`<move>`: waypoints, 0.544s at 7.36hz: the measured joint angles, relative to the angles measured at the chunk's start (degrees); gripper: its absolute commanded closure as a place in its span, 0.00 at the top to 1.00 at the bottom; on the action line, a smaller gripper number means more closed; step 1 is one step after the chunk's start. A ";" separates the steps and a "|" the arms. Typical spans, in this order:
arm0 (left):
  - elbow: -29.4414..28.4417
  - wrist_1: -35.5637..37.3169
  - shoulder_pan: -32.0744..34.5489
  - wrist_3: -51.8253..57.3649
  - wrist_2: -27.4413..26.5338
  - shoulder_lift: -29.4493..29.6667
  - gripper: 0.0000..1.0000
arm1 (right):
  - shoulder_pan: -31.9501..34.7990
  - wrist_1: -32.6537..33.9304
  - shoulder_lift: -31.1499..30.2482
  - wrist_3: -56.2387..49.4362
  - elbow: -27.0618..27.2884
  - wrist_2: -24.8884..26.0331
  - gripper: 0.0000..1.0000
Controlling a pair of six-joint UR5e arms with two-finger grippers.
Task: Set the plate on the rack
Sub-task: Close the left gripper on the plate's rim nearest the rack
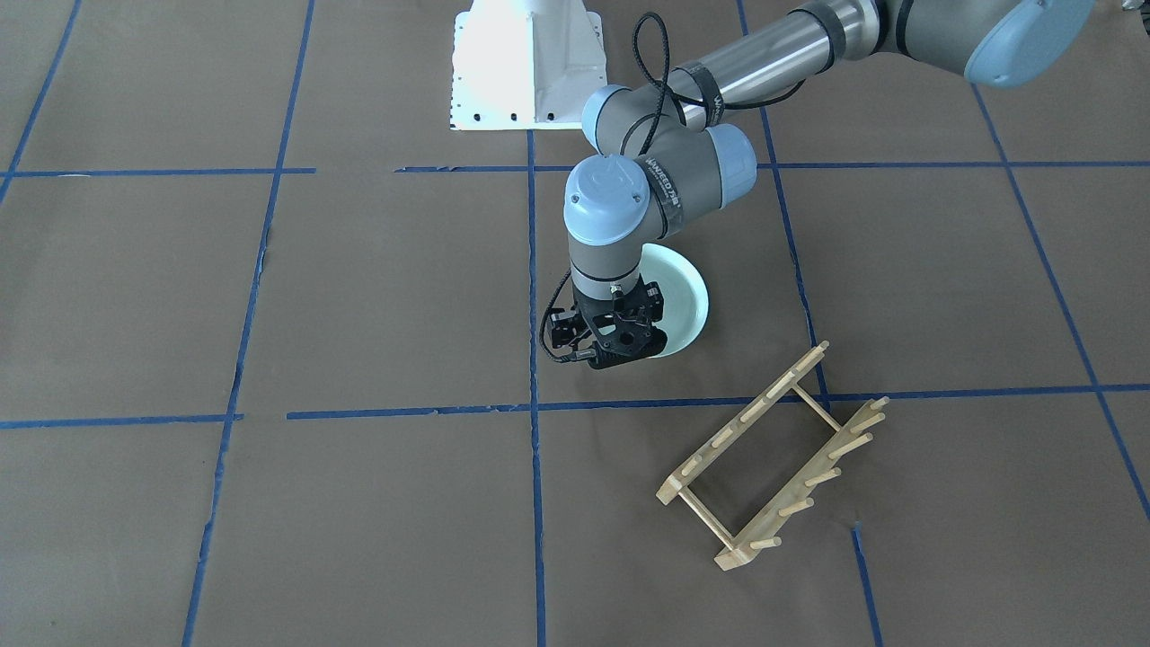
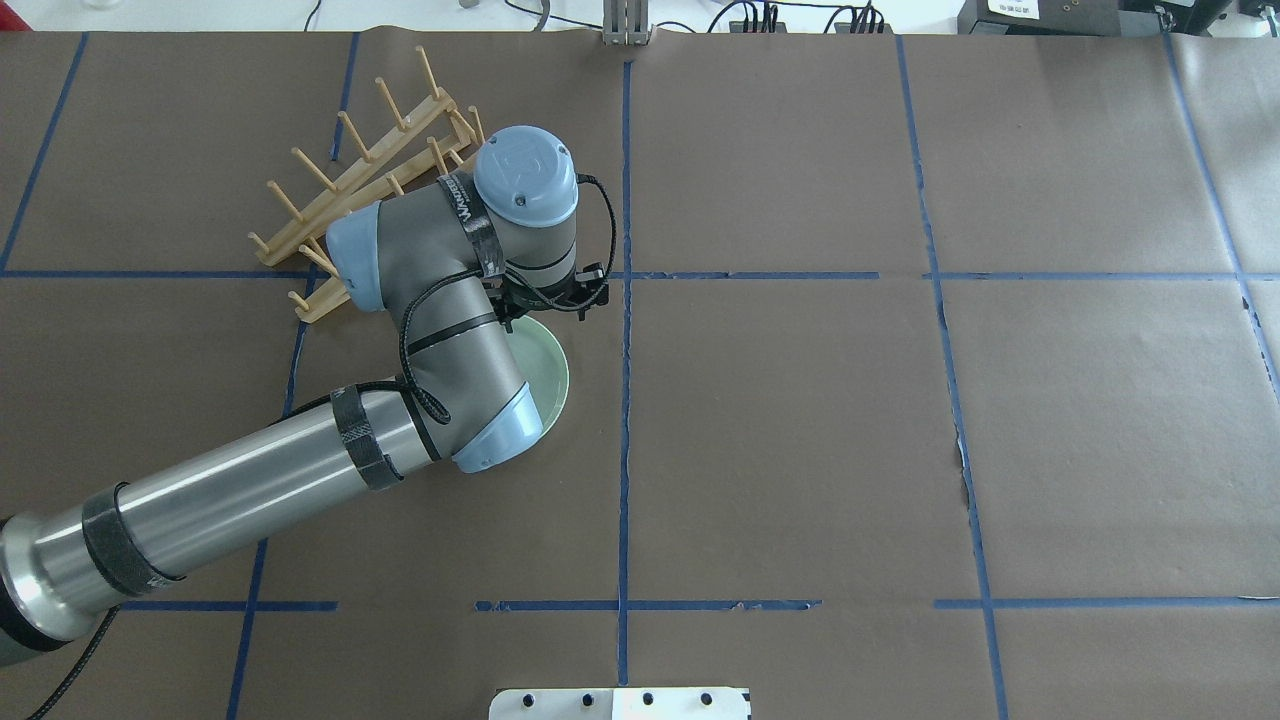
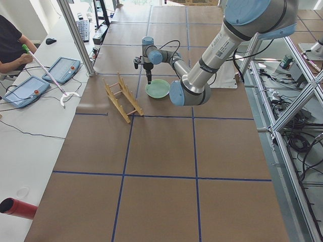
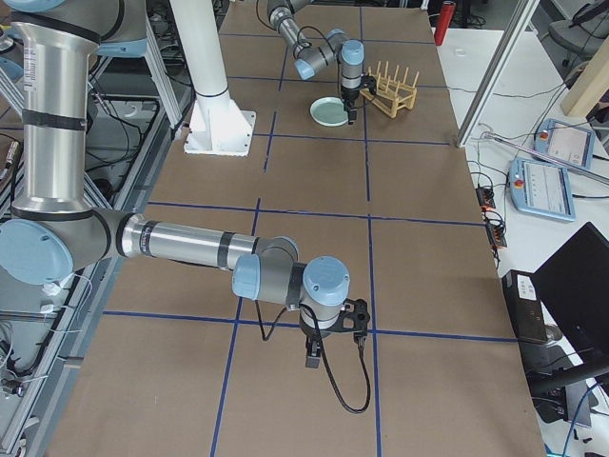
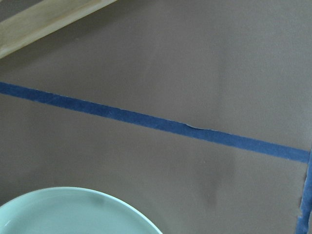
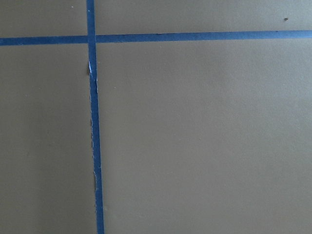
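Note:
The pale mint-green plate lies flat on the brown table cover, partly under my left wrist; it also shows in the overhead view and at the bottom of the left wrist view. My left gripper points down at the plate's edge on the rack side, close to the table. Its fingers are hidden under its body, so I cannot tell whether it is open or shut. The light-wood rack stands empty a short way beyond the plate. My right gripper hangs far away over bare table; its state cannot be told.
The white robot base mount stands at the table's near edge. An operator sits by tablets on the side bench, where a red cylinder also lies. Blue tape lines cross the table.

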State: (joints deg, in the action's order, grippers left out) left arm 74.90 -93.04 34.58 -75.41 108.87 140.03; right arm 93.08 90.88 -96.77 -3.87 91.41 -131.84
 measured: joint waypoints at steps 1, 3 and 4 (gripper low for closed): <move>-0.06 -0.28 -0.17 0.01 -0.02 -0.23 0.82 | 0.00 0.00 0.00 0.00 0.00 0.00 1.00; -0.10 -1.60 -0.37 -0.12 0.09 -1.07 0.68 | 0.00 0.00 0.00 0.00 -0.01 0.00 1.00; -0.09 -1.88 -0.43 -0.15 0.20 -1.31 0.35 | 0.00 0.00 0.00 0.00 -0.02 0.00 1.00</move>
State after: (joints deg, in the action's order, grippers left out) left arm 74.81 -94.93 34.15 -75.57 109.07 138.71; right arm 93.08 90.88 -96.77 -3.87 91.38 -131.84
